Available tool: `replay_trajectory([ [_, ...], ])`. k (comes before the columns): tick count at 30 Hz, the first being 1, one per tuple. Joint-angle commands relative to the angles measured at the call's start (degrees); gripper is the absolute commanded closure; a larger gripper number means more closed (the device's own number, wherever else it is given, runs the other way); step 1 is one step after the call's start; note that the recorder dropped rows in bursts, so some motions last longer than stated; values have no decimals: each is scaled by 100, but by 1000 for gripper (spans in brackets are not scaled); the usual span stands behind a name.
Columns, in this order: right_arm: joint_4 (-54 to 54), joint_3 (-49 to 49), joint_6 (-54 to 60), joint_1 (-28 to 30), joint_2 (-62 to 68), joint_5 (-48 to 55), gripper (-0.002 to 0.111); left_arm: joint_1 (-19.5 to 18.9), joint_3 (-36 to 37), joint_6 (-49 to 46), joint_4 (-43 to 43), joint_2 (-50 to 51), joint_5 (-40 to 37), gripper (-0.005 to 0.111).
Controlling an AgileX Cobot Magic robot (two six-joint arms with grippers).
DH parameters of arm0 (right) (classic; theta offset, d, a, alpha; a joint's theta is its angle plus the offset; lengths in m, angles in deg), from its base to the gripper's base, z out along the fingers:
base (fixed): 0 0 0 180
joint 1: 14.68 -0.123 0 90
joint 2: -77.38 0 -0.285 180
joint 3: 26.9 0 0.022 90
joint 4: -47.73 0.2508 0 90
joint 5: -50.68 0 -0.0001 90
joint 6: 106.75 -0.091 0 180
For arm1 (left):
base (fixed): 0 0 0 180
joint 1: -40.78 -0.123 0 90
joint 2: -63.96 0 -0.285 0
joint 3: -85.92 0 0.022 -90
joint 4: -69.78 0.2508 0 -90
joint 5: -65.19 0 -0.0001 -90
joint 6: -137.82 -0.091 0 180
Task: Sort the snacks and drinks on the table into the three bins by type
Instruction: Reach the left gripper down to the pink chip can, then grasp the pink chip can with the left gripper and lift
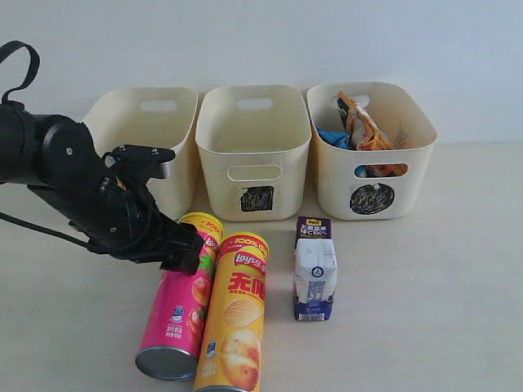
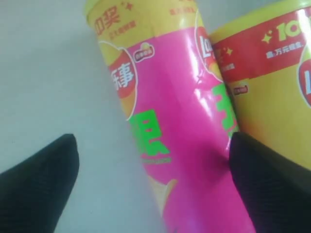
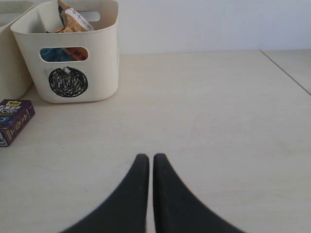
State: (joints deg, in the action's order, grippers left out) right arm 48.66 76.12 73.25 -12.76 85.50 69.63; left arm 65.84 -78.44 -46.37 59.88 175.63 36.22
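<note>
My left gripper [image 2: 151, 138] is released, its jaws spread wide on either side of the pink chip tube [image 1: 176, 314], near that tube's yellow-banded end. One finger [image 2: 39, 189] stands clear of the tube with bare table [image 1: 441, 286] showing between them. The other finger [image 2: 272, 189] sits in the seam where the pink tube meets the yellow chip tube [image 1: 237, 327]. Whether this finger presses either tube cannot be told. Both tubes lie on their sides, parallel and touching, with their metal ends toward the near edge of the exterior view. The carton [image 1: 315, 269] lies flat just beside the yellow tube, apart from it, in front of the gap between the middle bin [image 1: 253, 147] and the right bin [image 1: 417, 175]. The middle bin bears a scribbled square and the right bin a scribbled circle. The left bin [image 1: 139, 114] has its front mark hidden behind my left arm [image 1: 57, 163]. In the right bin the orange-tan bag [image 1: 364, 122] rises above the rim, and the blue bag [image 1: 335, 137] lies lower against it. My right gripper [image 3: 150, 158] is clenched, its two fingers drawn together on nothing, over bare table and well apart from the carton and the circle-marked bin.
</note>
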Motion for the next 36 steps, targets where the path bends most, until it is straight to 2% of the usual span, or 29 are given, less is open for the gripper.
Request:
replay_trajectory([
  [1,-24,-23,0,25,-33,-55,108,31,-31,-46,-223,70,145,28],
  [13,-24,-23,0,25,-33,-53,108,31,-31,-67,-150,484,149,28],
  [17,-24,-23,0,25,-33,-53,108,31,-31,-67,318,484,108,28],
  [28,-24,-23,0,25,-33,-53,108,19,-31,-210,369,850,154,29],
  [30,-24,-23,0,25,-33,-53,108,19,-31,-210,369,859,175,32],
  [32,-24,-23,0,25,-33,-53,108,19,-31,-210,369,849,189,42],
  [36,-24,-23,0,25,-33,-53,108,19,-31,-210,369,849,189,74],
])
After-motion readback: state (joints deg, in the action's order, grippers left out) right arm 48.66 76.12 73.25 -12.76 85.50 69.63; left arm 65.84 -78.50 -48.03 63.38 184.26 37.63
